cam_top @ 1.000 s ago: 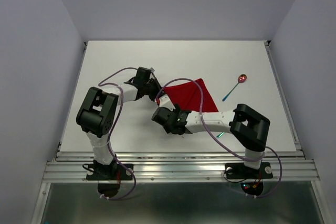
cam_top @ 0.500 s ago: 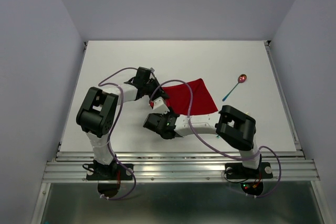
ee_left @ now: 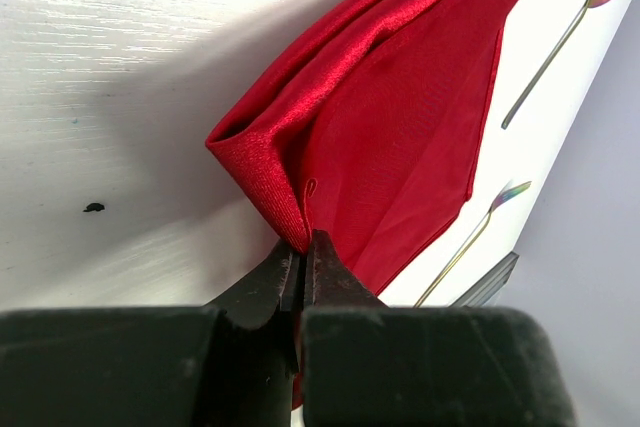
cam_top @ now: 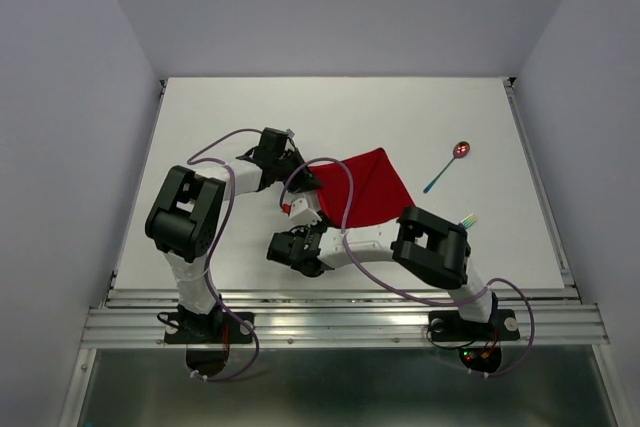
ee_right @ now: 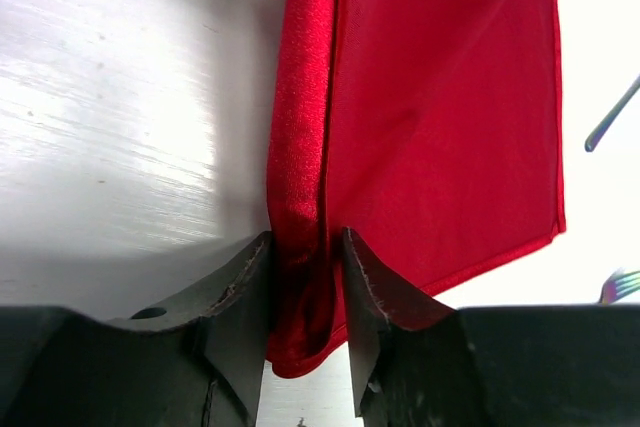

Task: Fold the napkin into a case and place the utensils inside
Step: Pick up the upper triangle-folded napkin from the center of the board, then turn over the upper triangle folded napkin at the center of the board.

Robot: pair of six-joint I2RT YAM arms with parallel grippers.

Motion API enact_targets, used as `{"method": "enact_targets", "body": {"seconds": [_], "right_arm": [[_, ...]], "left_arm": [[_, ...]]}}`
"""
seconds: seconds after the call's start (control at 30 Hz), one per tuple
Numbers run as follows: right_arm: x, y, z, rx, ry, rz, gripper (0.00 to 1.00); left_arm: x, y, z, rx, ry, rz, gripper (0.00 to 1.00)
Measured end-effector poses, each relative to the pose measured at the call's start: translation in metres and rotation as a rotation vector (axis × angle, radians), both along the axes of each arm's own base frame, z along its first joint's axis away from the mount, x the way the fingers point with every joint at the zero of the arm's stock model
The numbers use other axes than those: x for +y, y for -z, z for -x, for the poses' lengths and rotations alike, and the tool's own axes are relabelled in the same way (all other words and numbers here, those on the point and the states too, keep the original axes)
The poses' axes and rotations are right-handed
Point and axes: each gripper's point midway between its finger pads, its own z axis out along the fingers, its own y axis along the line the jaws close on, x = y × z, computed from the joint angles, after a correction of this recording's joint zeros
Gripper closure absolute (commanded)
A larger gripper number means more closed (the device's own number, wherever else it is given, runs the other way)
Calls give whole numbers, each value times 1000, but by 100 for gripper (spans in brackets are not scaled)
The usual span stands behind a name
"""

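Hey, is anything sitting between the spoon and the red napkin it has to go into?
Nothing visible does. Only bare table lies between the spoon and the napkin. The left gripper and right gripper clamp its far side.

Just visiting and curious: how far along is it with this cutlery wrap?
Early on. The napkin already has one fold along its edge. Both the left gripper and right gripper are pinching that folded edge now. Still left: more folding, then tucking in the spoon and fork, which lie outside the cloth.
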Motion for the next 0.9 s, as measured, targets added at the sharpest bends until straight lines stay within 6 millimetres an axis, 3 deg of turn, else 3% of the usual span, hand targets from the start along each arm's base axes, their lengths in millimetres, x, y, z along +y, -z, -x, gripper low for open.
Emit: {"method": "enact_targets", "body": {"seconds": [0.07,0.2,0.5,0.63,0.77,0.9], "right_arm": [[-3,1,1,-1,8,8,74],[-7,5,1,-5,20,25,99],[3,2,5,43,-17,-22,99],[28,-19,6,82,-72,-136,99],[73,-47,1,111,-142,-275,99],[126,-88,-6,131,-227,-440,99]], "left_arm": [[0,0,0,0,0,0,100],[0,0,0,1,0,0,100],[7,-2,0,-11,15,-16,100],[26,-13,-3,-17,2,-26,100],[58,-38,-11,-52,-46,-36,100],[105,-66,-19,-90,-132,-58,100]]}}
